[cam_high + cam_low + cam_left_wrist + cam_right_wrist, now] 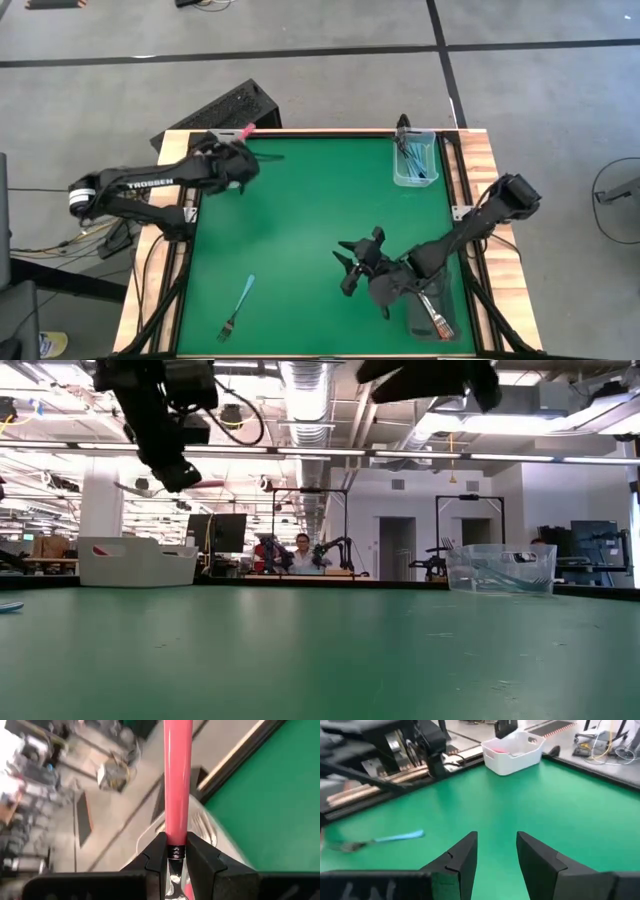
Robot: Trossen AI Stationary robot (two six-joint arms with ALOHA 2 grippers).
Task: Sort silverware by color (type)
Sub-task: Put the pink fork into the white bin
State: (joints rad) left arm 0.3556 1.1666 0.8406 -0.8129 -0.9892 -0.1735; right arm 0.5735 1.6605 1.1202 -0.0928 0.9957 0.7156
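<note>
The left pincer (236, 143), clamped on a pink-handled fork (178, 780) above the desk's (300, 220) far left corner, could drop it short of the white bin (512, 752) if released early, while a blue-handled fork (240, 300) waits near-left and the right pincer (352, 268) hovers apart, empty.

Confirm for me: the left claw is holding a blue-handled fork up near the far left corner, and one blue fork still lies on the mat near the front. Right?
Not quite. The fork in the left claw has a pink handle, not blue; the left wrist view shows the fingers closed on it. The rest holds: the high view shows it near the far left corner, and one blue fork lying on the mat near the front.
</note>
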